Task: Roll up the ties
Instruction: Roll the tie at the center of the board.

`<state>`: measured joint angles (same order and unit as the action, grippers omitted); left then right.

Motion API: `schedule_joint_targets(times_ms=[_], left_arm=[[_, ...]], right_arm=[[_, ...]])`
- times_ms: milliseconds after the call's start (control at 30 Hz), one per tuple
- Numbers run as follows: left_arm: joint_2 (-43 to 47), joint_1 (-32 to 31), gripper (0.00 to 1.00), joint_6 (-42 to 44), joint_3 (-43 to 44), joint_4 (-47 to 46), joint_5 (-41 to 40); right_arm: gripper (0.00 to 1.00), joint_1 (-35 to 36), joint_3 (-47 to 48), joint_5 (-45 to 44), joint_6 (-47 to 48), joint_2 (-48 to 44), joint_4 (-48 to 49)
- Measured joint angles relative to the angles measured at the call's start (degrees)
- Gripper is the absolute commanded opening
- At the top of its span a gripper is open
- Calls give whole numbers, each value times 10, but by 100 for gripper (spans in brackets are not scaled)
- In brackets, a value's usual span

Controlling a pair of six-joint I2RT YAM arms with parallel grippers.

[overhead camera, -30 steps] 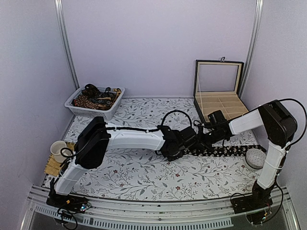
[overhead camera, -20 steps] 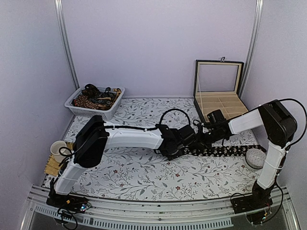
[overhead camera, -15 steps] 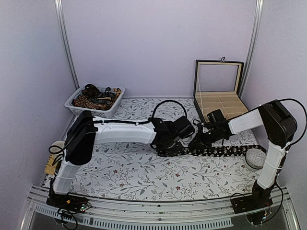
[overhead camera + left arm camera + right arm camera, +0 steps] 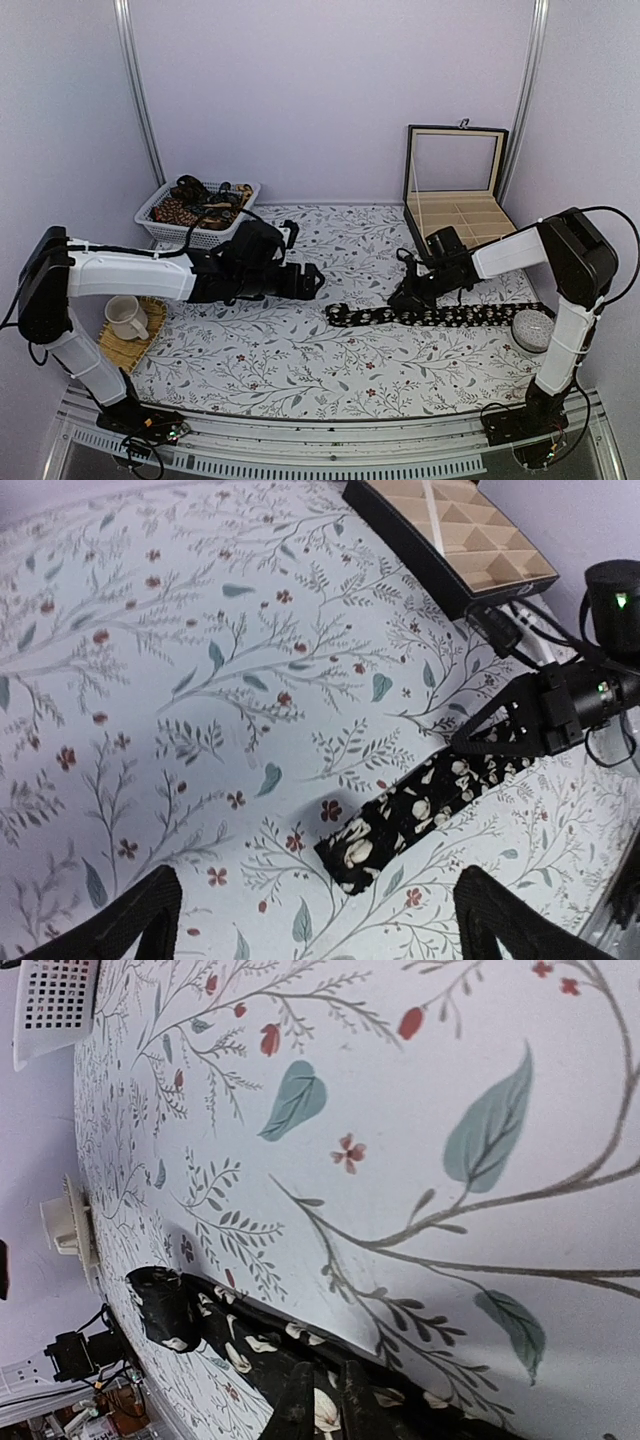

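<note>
Flowery cloth covers the table (image 4: 300, 370), and one black tie (image 4: 470, 315) with pale flowers lies mostly flat on it. The right jaws are pressed together, tips down on the tie. I cannot tell if any cloth is caught between them. From those jaws the tie runs out both ways: a long part goes off to their right, and a short part reaches toward the left jaws and stops. The left jaws are spread wide and hold nothing. The tie's end lies well out in front of them, between the two sets of jaws.

Only the tie's end looks rolled yet, so a few things could go wrong. If the left jaws nip only the very tip, it may slip out and flop flat. If they dig too low, they may grab the tablecloth too. If the right jaws lift too soon, the whole tie could slide along instead of curling. The roll could also go crooked — or bump into the right jaws, which sit right on its path.
</note>
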<state>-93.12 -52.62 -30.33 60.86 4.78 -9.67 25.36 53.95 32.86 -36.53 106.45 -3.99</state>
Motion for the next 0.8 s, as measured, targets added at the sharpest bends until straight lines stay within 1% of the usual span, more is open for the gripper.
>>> schedule_joint_targets(times_ms=[100,200,233,300,433,633,667,733,800], left_arm=[[17,17,80,-66,-84,-62,37],[11,20,73,-108,-118,-92,65],[7,20,69,-118,-121,-103,74],[-2,22,66,-137,-121,-129,88],[-20,30,56,-163,-122,-169,109],[-55,54,29,-193,-138,-213,140],[-64,57,26,-196,-140,-220,146],[-82,62,21,-201,-140,-232,159],[-94,64,19,-206,-140,-241,171]], right_arm=[[9,17,15,-6,2,0,-6],[10,40,37,-13,5,-1,-19],[10,47,47,-14,7,-1,-24],[10,63,65,-14,10,-1,-30],[9,87,94,-13,14,0,-37],[9,119,114,-6,14,0,-39],[9,124,116,-5,14,0,-40],[9,130,121,-2,14,3,-42],[9,134,125,1,14,9,-42]])
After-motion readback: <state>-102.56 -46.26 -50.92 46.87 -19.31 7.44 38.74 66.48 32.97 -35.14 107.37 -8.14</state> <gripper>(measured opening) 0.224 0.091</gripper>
